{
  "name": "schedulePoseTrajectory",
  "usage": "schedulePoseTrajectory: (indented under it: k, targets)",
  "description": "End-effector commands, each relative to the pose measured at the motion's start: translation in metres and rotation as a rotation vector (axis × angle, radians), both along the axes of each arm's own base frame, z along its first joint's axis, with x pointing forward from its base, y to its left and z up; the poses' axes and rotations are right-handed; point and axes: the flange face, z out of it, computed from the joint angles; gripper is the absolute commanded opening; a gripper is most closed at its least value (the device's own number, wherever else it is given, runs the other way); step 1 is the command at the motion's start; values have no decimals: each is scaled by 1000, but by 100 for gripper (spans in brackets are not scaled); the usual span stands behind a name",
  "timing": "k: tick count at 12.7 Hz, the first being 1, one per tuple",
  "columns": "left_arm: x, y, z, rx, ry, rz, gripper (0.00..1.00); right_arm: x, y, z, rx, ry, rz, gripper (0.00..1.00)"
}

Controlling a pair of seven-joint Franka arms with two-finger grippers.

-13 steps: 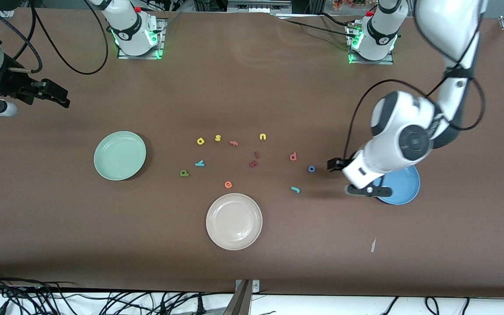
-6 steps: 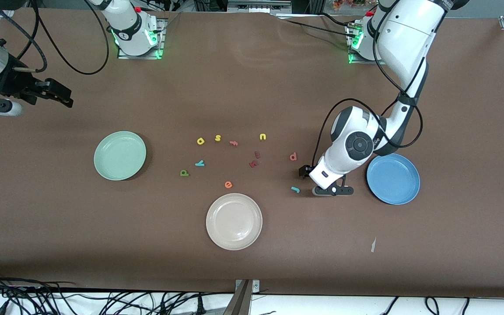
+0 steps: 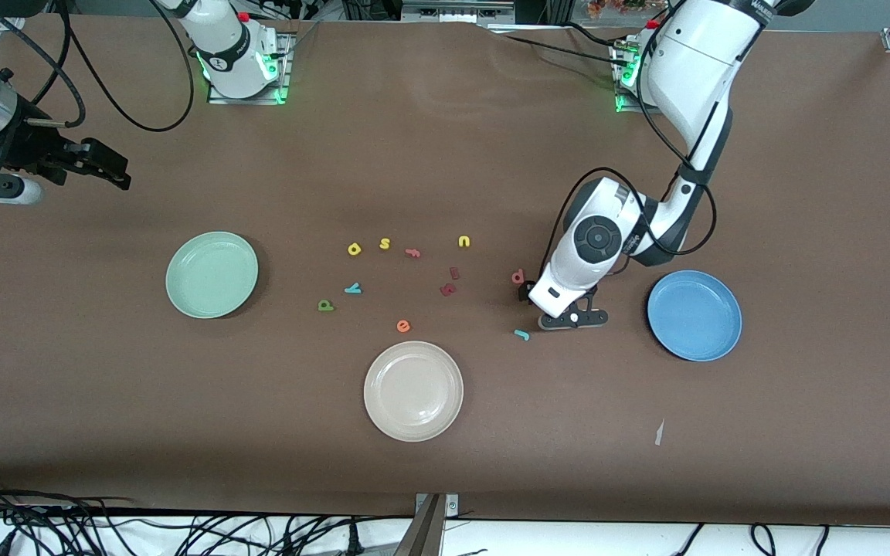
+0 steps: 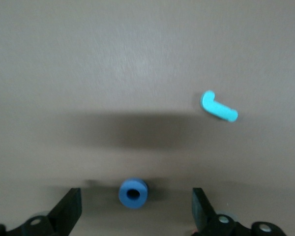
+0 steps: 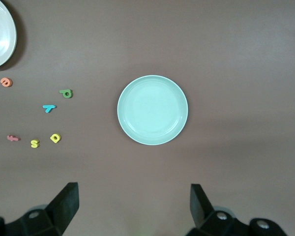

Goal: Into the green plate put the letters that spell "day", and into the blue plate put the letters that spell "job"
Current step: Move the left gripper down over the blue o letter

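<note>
My left gripper (image 4: 133,209) hangs low over the blue "o" (image 4: 133,192), fingers spread wide on either side of it, gripping nothing. The teal "j" (image 3: 521,334) and red "b" (image 3: 518,276) lie close by, with the blue plate (image 3: 694,315) near them. My right gripper (image 5: 132,209) waits, open and empty, above the green plate (image 3: 212,275); "d" (image 3: 325,306), "a" (image 3: 354,249) and "y" (image 3: 352,289) lie mid-table.

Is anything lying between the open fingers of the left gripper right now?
Yes. In the left wrist view the blue "o" lies on the brown table between the open left gripper's fingers, not yet touched; the teal "j" lies outside them.
</note>
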Motion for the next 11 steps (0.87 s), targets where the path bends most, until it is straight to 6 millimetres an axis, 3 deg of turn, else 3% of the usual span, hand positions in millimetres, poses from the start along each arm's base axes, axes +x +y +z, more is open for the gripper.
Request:
schedulePoseTrajectory:
  k: [1, 5, 8, 9, 11]
  targets:
    - [-5, 1, -5, 25, -8, 3, 90, -3, 0, 6, 6, -11, 2, 100]
    - [-8, -1, -8, 30, 1, 0, 65, -3, 3, 5, 4, -8, 2, 100]
    - [-11, 0, -11, 34, 8, 0, 57, 0, 5, 1, 7, -2, -4, 100]
    - [-11, 0, -12, 35, 9, 0, 55, 4, 18, -10, 1, 15, 20, 100]
    - [-12, -1, -14, 36, 13, -2, 49, 21, 45, -54, -7, 77, 56, 100]
